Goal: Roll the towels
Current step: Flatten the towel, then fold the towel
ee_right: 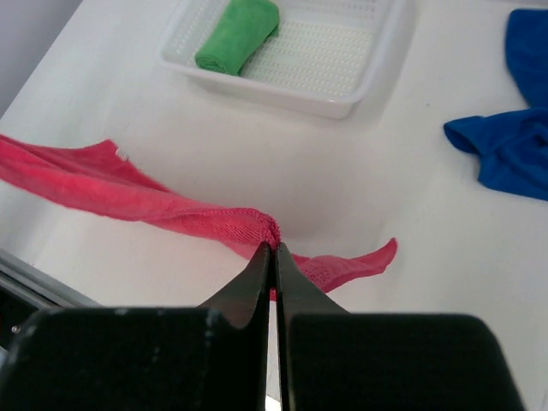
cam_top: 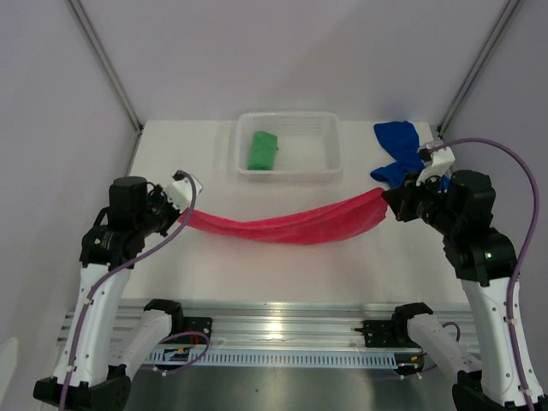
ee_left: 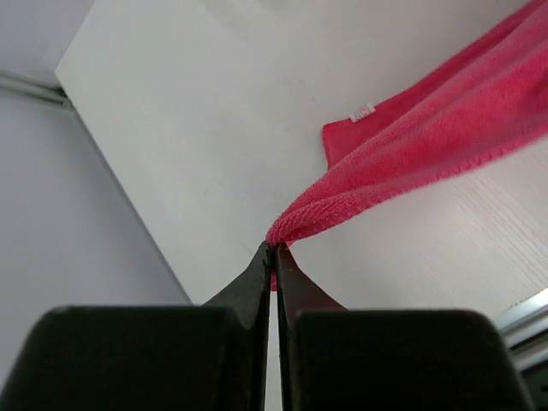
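Three towels, one basket. The red towel (cam_top: 287,224) hangs stretched in front of the basket (cam_top: 288,174) and sags in the middle. One end's pinched tight in the left fingers (ee_left: 254,278), the other's clamped in the right fingers (ee_right: 254,276). The green towel (cam_top: 262,150) sits rolled inside the basket, and the blue towel (cam_top: 396,145) lies crumpled just right of it on the table (cam_top: 214,274).

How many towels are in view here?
3: the green towel rolled in the basket, the red towel stretched between left gripper and right gripper, the blue towel bunched at the far right.
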`<action>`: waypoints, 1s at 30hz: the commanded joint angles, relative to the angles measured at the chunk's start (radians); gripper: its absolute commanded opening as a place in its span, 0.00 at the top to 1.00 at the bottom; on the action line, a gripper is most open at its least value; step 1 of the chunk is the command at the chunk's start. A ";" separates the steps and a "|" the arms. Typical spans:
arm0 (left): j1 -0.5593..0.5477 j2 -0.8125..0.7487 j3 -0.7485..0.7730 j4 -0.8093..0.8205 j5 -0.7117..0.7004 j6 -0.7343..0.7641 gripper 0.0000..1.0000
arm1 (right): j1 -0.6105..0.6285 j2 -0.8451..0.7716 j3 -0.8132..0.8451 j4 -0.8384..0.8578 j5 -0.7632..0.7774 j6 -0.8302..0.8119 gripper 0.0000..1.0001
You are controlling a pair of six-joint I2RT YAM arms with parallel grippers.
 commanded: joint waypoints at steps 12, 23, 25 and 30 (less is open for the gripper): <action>0.023 -0.107 0.297 -0.197 -0.153 -0.035 0.99 | -0.008 -0.100 0.190 -0.307 0.148 0.049 1.00; 0.061 0.366 0.159 0.074 -0.070 -0.014 0.99 | -0.037 0.298 -0.134 0.162 0.148 0.083 1.00; 0.061 0.446 0.164 0.139 -0.062 -0.006 0.99 | -0.040 0.375 -0.157 0.305 0.137 0.067 1.00; 0.064 0.667 0.182 0.245 -0.088 0.009 0.99 | -0.043 0.576 -0.186 0.481 0.139 -0.011 1.00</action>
